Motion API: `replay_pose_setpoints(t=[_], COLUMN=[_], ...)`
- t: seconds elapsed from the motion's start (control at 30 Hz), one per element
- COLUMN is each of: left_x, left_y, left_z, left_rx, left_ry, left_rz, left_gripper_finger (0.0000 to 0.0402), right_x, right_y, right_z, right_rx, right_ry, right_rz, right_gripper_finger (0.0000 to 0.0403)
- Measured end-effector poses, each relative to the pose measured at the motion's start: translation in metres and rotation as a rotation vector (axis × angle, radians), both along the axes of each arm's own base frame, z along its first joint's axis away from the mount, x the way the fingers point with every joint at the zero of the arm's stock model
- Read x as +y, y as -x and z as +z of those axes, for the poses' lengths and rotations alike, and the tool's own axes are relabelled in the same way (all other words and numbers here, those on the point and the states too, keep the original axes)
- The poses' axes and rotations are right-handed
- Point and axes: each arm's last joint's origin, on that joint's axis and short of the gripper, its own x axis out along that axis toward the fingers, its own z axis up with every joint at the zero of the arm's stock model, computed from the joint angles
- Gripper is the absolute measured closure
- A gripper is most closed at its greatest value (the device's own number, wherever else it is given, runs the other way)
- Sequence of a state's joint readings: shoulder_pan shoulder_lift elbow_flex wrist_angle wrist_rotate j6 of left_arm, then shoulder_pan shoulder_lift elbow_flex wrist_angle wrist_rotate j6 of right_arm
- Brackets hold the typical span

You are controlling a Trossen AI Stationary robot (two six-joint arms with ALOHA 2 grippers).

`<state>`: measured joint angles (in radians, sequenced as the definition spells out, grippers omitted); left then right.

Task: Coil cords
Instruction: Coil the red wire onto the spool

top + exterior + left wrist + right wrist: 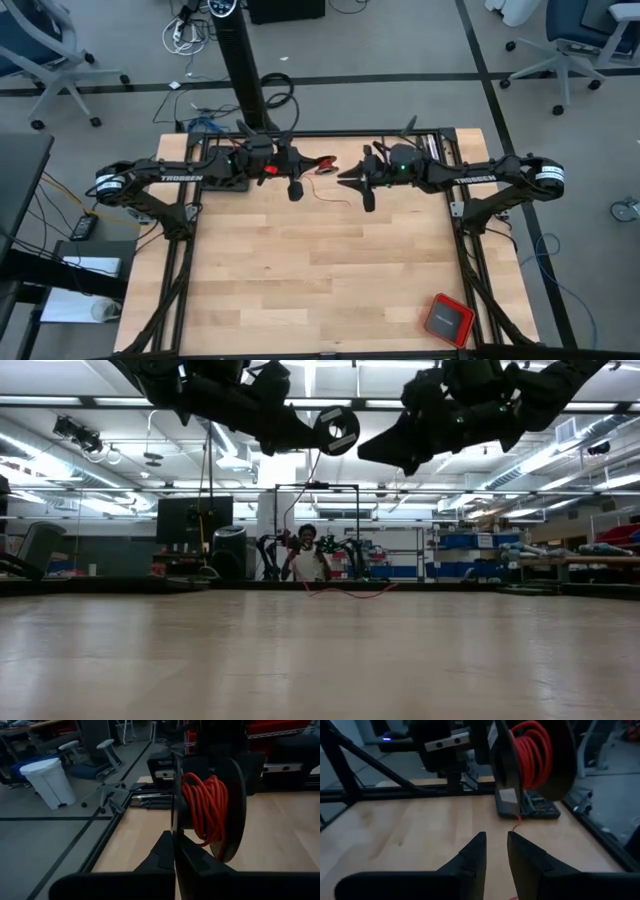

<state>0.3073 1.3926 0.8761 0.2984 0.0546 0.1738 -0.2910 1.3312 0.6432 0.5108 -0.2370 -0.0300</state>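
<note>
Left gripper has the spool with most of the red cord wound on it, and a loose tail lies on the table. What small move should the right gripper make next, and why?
Probably move the right gripper left to the spool and close on it. Its jaws are open and empty above the table, while the left gripper is shut on the black spool, raised off the table. A tail still hangs from the spool, unwound.

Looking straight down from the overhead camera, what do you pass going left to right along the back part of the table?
left gripper shut on the spool's flange → spool of red cord → loose red cord tail on the table → right gripper, open and empty.
</note>
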Motion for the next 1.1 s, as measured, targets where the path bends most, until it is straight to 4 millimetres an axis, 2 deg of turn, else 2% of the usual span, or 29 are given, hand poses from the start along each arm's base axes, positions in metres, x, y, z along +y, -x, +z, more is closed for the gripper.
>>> replay_pose_setpoints(t=[0.17,0.27,0.6,1.1], left_x=[-0.002,-0.003,-0.003,-0.002], left_y=[0.000,-0.001,0.000,0.000], left_z=[0.000,-0.001,-0.001,-0.001], left_rx=[-0.002,0.003,0.001,0.000], left_ry=[0.007,0.012,0.018,0.015], left_rz=[-0.068,-0.091,-0.083,-0.065], left_gripper_finger=[0.0401,0.0401,0.0401,0.0400], right_x=[-0.002,-0.002,0.007,0.009], right_y=[-0.003,-0.005,-0.011,-0.014], right_z=[0.006,0.010,0.017,0.028], right_rx=[0.021,0.020,0.063,-0.002], right_ry=[0.034,0.044,0.102,0.143], right_rz=[-0.035,0.002,0.002,-0.044], right_gripper_finger=[0.0326,0.0326,0.0326,0.0330])
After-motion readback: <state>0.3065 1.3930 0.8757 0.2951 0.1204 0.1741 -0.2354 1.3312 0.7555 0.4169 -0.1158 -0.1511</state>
